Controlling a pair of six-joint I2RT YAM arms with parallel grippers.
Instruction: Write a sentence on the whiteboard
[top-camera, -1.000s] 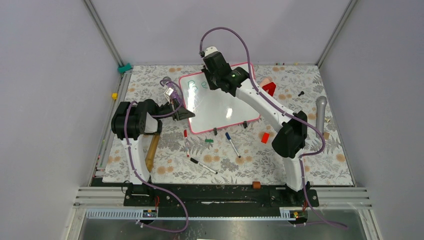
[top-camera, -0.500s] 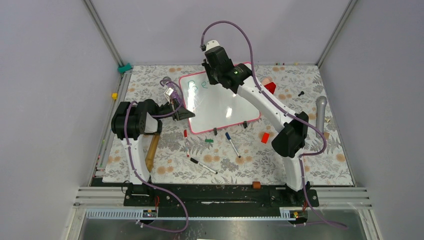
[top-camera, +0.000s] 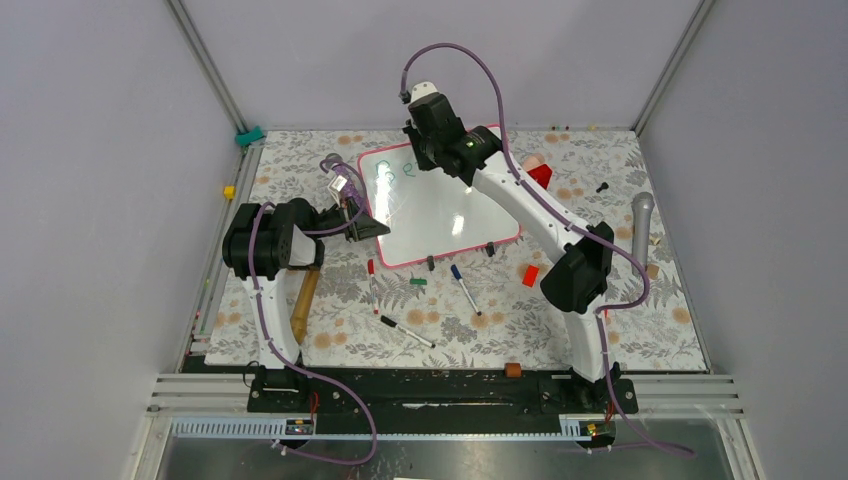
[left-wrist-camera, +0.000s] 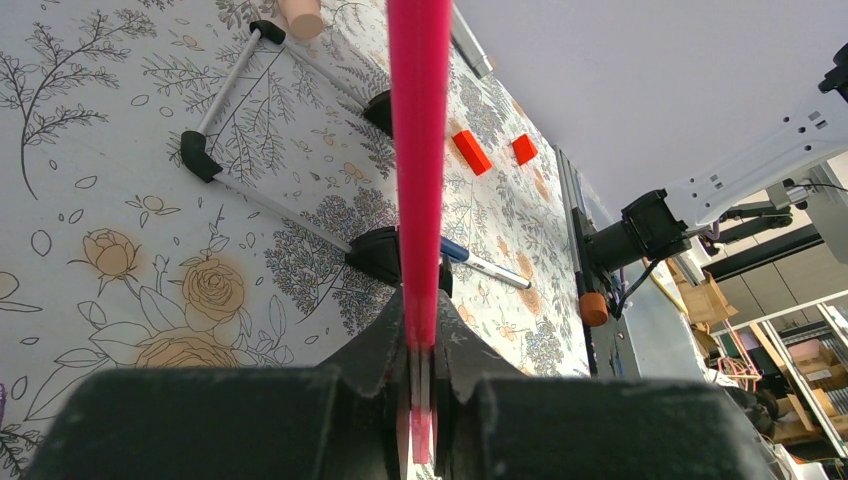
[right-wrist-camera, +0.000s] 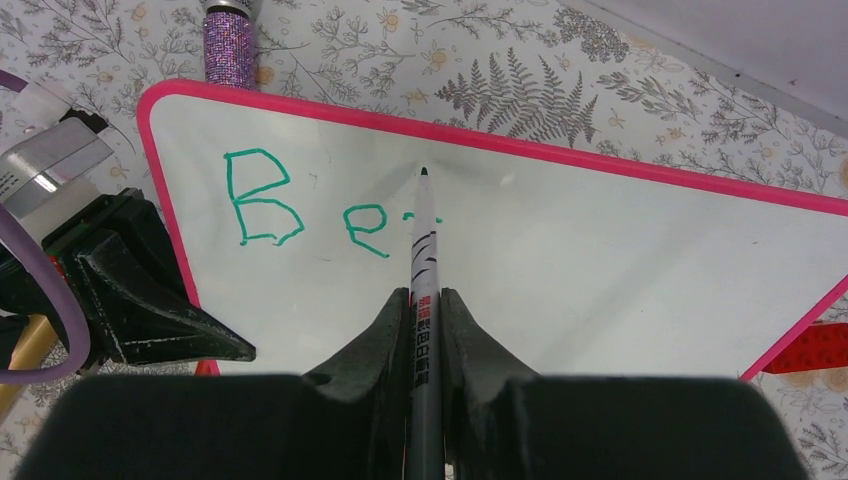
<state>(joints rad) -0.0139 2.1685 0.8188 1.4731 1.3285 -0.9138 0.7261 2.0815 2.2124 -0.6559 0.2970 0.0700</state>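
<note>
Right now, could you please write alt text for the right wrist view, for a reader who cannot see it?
The right gripper, shut on a marker, points its tip at the glossy whiteboard just right of the green letters "Be". The board has a pink frame, and the left gripper sits on its edge at lower left.

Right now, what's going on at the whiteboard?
The right arm's jaws are shut on a marker, its tip at the whiteboard beside the green writing, which reads only "Be" plus a short dash. The left arm's jaws are clamped on the board's pink frame at its left edge, apparently steadying it. Spare markers lie loose in front of the board.
</note>
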